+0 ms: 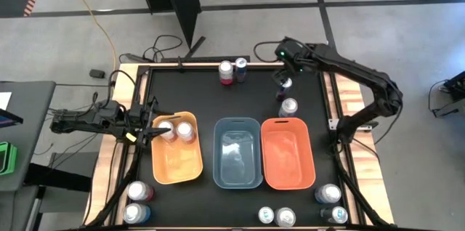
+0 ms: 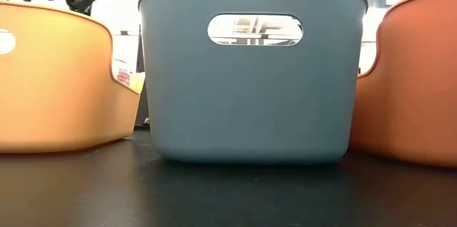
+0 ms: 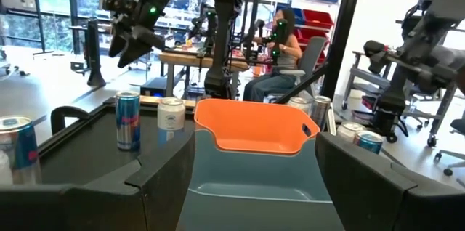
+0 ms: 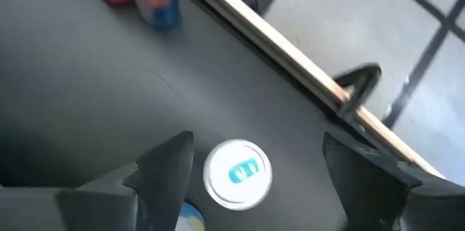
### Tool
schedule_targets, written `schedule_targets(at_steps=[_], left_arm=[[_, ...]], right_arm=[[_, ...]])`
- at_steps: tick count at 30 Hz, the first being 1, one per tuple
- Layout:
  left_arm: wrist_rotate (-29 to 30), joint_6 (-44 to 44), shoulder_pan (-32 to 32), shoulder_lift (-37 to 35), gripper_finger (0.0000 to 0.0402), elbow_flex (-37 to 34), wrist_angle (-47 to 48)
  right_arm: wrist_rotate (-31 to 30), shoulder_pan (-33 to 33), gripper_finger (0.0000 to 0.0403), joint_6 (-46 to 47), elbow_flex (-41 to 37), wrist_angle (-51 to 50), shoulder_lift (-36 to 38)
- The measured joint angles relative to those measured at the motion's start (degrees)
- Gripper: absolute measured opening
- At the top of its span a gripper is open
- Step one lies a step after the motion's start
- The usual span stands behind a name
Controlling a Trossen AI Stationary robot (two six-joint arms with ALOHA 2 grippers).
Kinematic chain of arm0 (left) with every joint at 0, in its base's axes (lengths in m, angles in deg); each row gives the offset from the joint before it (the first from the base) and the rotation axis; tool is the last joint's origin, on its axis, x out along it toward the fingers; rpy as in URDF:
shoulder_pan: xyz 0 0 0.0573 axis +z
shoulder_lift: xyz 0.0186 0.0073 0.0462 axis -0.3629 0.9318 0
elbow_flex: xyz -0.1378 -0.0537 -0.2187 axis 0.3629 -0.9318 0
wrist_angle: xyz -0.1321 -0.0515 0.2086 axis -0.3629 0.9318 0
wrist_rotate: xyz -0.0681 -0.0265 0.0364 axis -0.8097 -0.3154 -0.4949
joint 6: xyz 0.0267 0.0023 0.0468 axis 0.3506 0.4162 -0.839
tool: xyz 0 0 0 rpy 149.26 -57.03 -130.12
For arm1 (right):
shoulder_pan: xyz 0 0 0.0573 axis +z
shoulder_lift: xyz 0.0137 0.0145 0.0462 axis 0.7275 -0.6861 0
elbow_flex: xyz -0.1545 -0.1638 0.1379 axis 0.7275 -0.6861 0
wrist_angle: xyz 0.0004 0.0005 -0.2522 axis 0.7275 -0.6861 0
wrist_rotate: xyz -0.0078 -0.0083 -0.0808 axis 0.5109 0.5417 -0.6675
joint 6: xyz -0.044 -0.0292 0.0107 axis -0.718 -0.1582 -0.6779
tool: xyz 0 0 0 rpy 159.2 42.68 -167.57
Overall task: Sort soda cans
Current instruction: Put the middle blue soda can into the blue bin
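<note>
My left gripper [image 1: 155, 131] is open at the far left corner of the yellow-orange bin [image 1: 176, 169]. Two silver-topped cans [image 1: 186, 131] stand in that bin right beside its fingers. In the left wrist view nothing lies between the fingers [image 3: 145, 180]. My right gripper [image 1: 285, 78] is open, pointing down over a can with a blue tab [image 4: 238, 173] near the table's far right. Its fingers stand on either side of that can, apart from it. A silver can [image 1: 288, 107] stands just nearer. A pink can [image 1: 226, 71] and a blue can [image 1: 240, 69] stand at the far edge.
The blue bin [image 1: 237, 176] and the red-orange bin [image 1: 288, 169] sit side by side mid-table. Cans stand in pairs along the near edge: left [image 1: 136, 191], middle [image 1: 285, 218] and right [image 1: 328, 193]. A raised wooden rim [image 1: 347, 100] frames the black mat. A person sits beyond the table [image 3: 280, 49].
</note>
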Motion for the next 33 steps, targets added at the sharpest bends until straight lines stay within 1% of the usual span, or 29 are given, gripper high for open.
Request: schedule_targets(at_steps=[6,8,12,16,20,24,29,33], left_arm=[[0.0,0.07,0.0,0.0,0.0279,0.0,0.4],[0.0,0.09,0.0,0.0,0.0279,0.0,0.55],[-0.01,0.09,0.0,-0.02,0.0279,0.0,1.25],[0.0,0.09,0.0,0.0,0.0279,0.0,1.82],[-0.02,0.09,0.0,0.0,0.0279,0.0,1.82],[-0.02,0.12,0.0,0.0,0.0279,0.0,1.84],[-0.02,0.11,0.0,0.0,0.0279,0.0,1.9],[-0.02,0.11,0.0,-0.01,0.0279,0.0,1.93]], right_arm=[[1.02,-1.32,0.0386,0.14,0.0,-1.77,-2.74],[1.35,-1.29,0.0396,0.32,0.0,-2.77,-4.0],[3.1,-1.32,0.0393,1.1,0.0,-4.91,-6.49],[3.37,-1.25,0.0399,1.16,0.0,-5.81,-8.02],[3.67,-1.97,0.0399,1.14,-0.55,-5.23,-8.15],[5.12,-2.74,0.0399,1.16,-3.1,-5.04,-8.12],[6.44,-2.72,0.0399,1.07,-7.88,-1.0,-8.16],[7.89,-2.71,0.0398,0.61,-10.0,2.47,-8.16]])
